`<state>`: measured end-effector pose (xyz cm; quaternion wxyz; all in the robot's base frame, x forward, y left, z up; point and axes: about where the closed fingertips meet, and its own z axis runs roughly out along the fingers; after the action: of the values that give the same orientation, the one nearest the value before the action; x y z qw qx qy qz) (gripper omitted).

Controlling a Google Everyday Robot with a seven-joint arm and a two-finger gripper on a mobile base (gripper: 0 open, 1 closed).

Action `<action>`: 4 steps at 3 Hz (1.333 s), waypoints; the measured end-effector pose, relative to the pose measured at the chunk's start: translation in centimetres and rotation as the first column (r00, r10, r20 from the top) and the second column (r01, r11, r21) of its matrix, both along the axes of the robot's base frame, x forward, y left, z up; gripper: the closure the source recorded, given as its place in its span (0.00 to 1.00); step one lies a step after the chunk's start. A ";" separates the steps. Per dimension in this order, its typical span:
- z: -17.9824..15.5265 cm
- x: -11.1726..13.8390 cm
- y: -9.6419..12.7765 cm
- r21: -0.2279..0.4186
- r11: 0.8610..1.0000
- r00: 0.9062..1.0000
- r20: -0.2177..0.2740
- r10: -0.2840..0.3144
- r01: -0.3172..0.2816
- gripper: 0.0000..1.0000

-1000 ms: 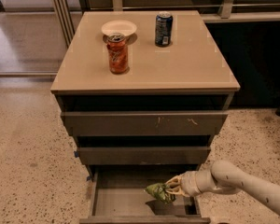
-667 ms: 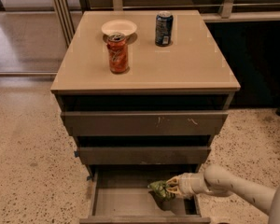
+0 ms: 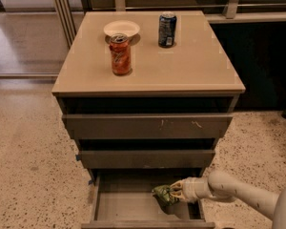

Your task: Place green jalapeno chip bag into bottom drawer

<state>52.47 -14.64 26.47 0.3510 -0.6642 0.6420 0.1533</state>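
The green jalapeno chip bag (image 3: 163,194) is small and crumpled. It is held over the grey inside of the bottom drawer (image 3: 119,205), which is pulled out at the base of the cabinet. My gripper (image 3: 175,192) reaches in from the lower right on a pale arm and is shut on the bag's right end. The bag sits toward the right half of the drawer, and I cannot tell whether it touches the drawer floor.
On the cabinet top (image 3: 190,66) stand a red soda can (image 3: 120,54), a white bowl (image 3: 121,29) behind it and a dark blue can (image 3: 167,29). The scratched upper drawer (image 3: 148,126) and the middle drawer (image 3: 147,158) are slightly open. Speckled floor lies around.
My gripper and the bag have moved lower, deeper into the bottom drawer. The cans and the bowl have not moved.
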 end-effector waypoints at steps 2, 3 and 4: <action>-4.7 1.9 1.3 0.109 0.991 0.990 0.129 0.065 -0.080 1.00; -7.4 3.8 1.6 0.152 0.982 0.987 0.134 0.093 -0.113 0.96; -7.2 3.9 1.6 0.147 0.983 0.987 0.137 0.090 -0.110 0.66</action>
<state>56.36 -13.08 19.26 0.4341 -0.6750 0.5699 0.1765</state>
